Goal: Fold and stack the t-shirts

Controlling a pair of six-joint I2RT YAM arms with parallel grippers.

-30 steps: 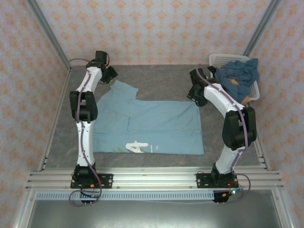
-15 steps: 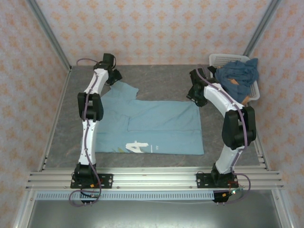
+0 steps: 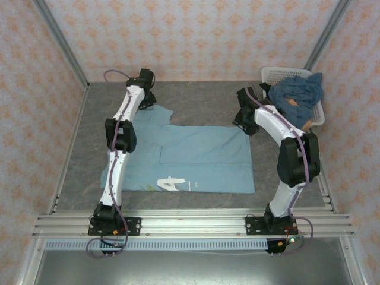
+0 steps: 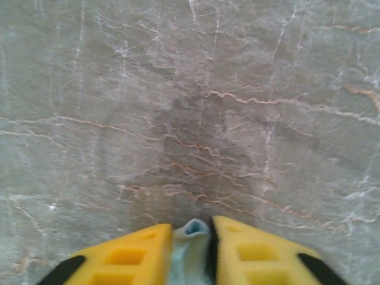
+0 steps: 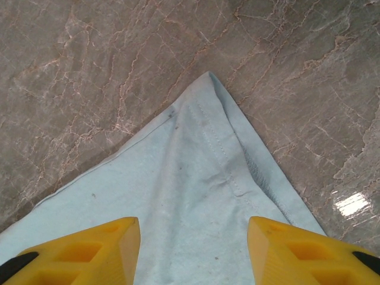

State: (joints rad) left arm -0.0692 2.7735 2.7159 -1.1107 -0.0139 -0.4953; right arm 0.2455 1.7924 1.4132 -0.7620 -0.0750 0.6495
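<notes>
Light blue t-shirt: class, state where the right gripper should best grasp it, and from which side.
Probably the far right corner of the light blue t-shirt, from above: it lies flat as a clear point on the table, with the open right gripper poised over it.

Grey marble-look surface (image 3: 196, 95) with pale and rusty veins all over, plus a small glare spot in the right wrist view. White plastic lattice basket (image 3: 278, 73) parked at the far right corner. Peach wallpaper (image 3: 196, 35) with little orange motifs on three sides, silver metal posts (image 3: 59, 44) in the back corners, ribbed aluminium rails (image 3: 196, 221) along the near edge.
</notes>
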